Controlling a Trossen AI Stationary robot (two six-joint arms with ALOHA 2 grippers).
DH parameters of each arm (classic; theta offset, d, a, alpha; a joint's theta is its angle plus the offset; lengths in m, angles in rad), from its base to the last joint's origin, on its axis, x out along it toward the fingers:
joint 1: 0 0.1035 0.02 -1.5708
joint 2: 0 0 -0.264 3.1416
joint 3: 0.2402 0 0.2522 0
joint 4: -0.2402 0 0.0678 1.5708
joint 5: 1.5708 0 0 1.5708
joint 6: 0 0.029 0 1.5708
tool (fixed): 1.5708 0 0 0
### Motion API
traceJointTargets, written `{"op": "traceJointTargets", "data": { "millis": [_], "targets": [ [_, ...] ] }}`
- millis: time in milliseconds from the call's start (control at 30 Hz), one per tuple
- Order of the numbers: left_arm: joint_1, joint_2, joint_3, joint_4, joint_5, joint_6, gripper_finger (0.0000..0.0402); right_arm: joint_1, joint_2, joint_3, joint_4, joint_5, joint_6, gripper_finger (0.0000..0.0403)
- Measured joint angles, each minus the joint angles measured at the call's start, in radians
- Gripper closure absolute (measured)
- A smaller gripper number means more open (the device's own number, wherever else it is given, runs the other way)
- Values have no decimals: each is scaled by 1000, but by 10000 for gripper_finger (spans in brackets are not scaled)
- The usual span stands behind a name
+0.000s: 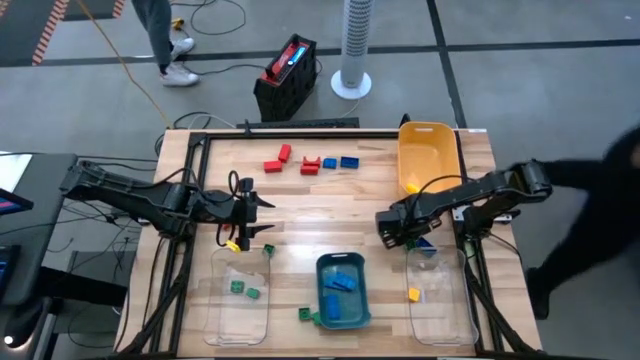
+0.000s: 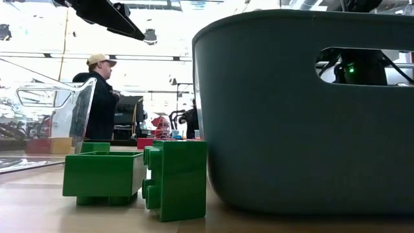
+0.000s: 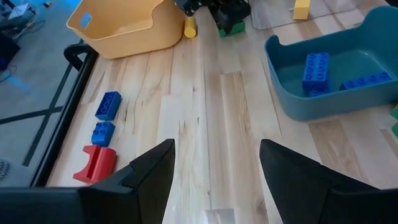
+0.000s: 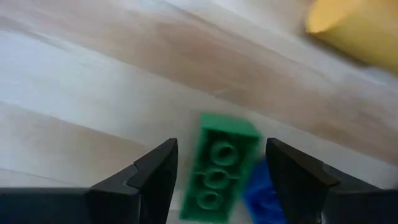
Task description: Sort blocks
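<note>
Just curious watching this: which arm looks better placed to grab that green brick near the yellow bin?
Probably the right one. Its claw is open and hangs right over the green brick. The left claw, also open, is over bare wood further away.

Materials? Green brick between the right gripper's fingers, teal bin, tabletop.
Green brick: looks like moulded plastic, smooth, with round tubes in its upturned underside. Teal bin: probably matte plastic, with rounded moulded walls and an even colour. Tabletop: wood or wood-look planks, with visible grain and board seams; which of the two is unclear.
</note>
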Motion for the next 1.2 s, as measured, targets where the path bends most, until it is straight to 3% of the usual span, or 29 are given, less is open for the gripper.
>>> {"op": "traceJointTargets", "data": {
  "millis": [333, 667, 900, 1067, 1200],
  "targets": [
    [0, 0, 0, -8, 0, -11, 172, 0, 0, -50, 52, 1, -11, 165],
    [-7, -23, 30, -90, 3, -10, 172, 3, -2, -67, 80, 0, -63, 283],
    [-39, -78, 43, -109, 2, -39, 172, 3, 1, -47, 74, 7, -123, 274],
    [-46, -83, 34, -54, 1, -36, 172, 20, -1, 44, 80, 97, -188, 270],
    [-46, -77, -12, 59, 1, 14, 172, 54, -1, 143, 127, 260, -280, 271]
  ]
}}
